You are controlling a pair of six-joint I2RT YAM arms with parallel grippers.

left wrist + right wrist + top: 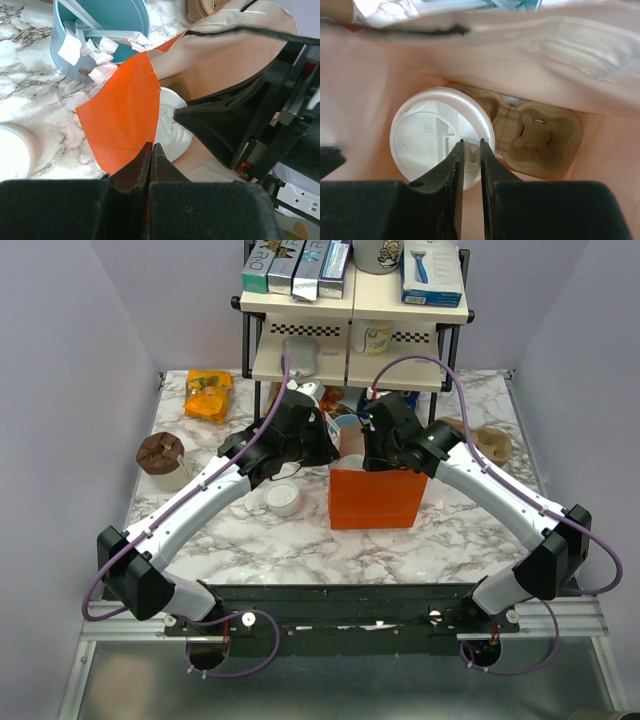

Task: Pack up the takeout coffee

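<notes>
Inside the orange paper bag at the middle of the marble table, the takeout coffee is seen standing upright, only its white lid showing, just beside the empty well of a moulded pulp cup carrier on the bag's floor. The bag's upper edge is pinched between the closed fingers of the left gripper, by which the mouth is held open. The right gripper is lowered into the bag, its jaws narrowly parted at the lid's raised spout; whether the spout is gripped cannot be told. The placing step is judged all but done. A release, if the lid is gripped, and a straight upward withdrawal clear of the paper walls are called for next.
</notes>
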